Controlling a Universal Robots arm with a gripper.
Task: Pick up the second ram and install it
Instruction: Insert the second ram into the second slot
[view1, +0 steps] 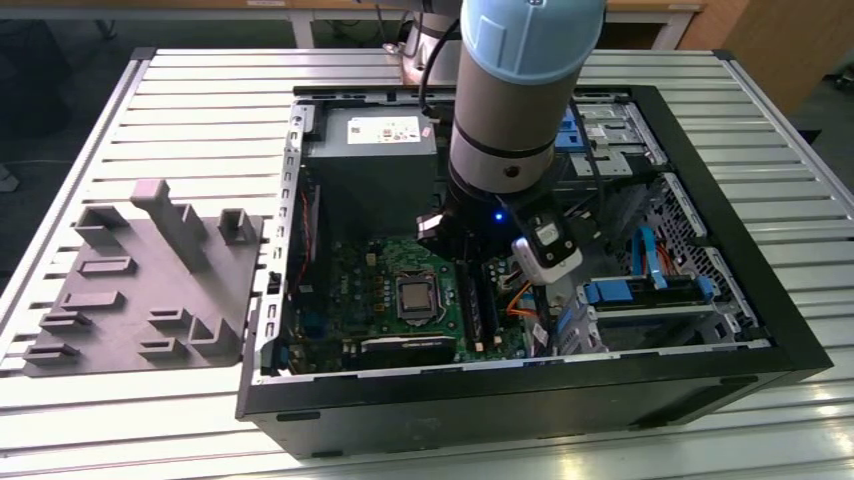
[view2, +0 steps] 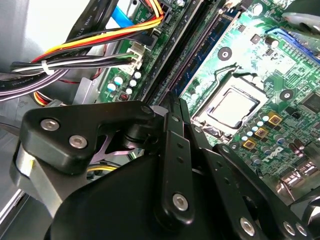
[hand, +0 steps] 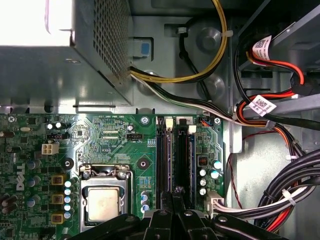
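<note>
Case (view1: 747, 300): lies open on its side on the slatted counter (view1: 200, 110), board (view1: 387, 290) facing up.
Arm (view1: 514, 90): reaches straight down into the case, over the side of the board toward the exterior view's right.
Gripper (view1: 458, 238): low above the memory slots, beside the processor socket (view1: 416, 298).
Fingers (view2: 175, 150): clenched close together, with almost no gap between the tips in both wrist views; the tips sit directly over the slots (hand: 167, 150).
Ram (view2: 202, 55): a long thin stick stands on edge along the slots, running away from the fingertips; in the first wrist view it shows as a dark strip (hand: 179, 157) between two slot rails. Whether the tips touch it, I cannot tell.
Cables (hand: 280, 200): bundled just beside the slots, on the side away from the socket.
Power supply (view1: 371, 150): at the far end of the case.
Grey holder (view1: 147, 280): on the counter at the exterior view's left, well apart from the gripper.
</note>
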